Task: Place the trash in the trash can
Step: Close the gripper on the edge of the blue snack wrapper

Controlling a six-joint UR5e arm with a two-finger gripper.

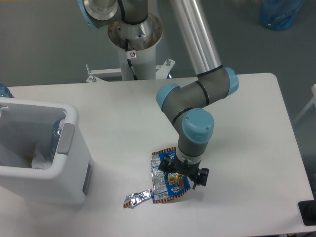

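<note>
Gripper [183,174] down low over the white table [247,128], pointing straight at the surface, black fingers spread apart. One fingertip [165,167] sitting over the upper part of the blue-and-silver foil snack wrapper [167,181], the other one off past the wrapper's right edge. Looks open, nothing clamped between the fingers as far as can be seen. Can't tell if the tips are actually touching the foil or just hovering a hair above it.

Wrapper lying flat right under and slightly to the left of the gripper, mostly poking out on the side toward the bin. Small crumpled silver foil scrap [137,199] further out the same way, just beside the wrapper's lower left corner, maybe touching it, hard to say.

White trash can [66,148] well off to the left of the gripper, upright at the table's left edge, thick rounded rim, grey handle on the side facing the gripper. Something clear and bottle-like [55,132] visible inside against the near wall, too hidden to call for sure.

Arm itself folded over tight above the gripper, grey joints with light blue caps, silver tube running up and away to the base [133,34] behind the table. Translucent blue water jug [280,14] on the floor far behind and to the right.
</note>
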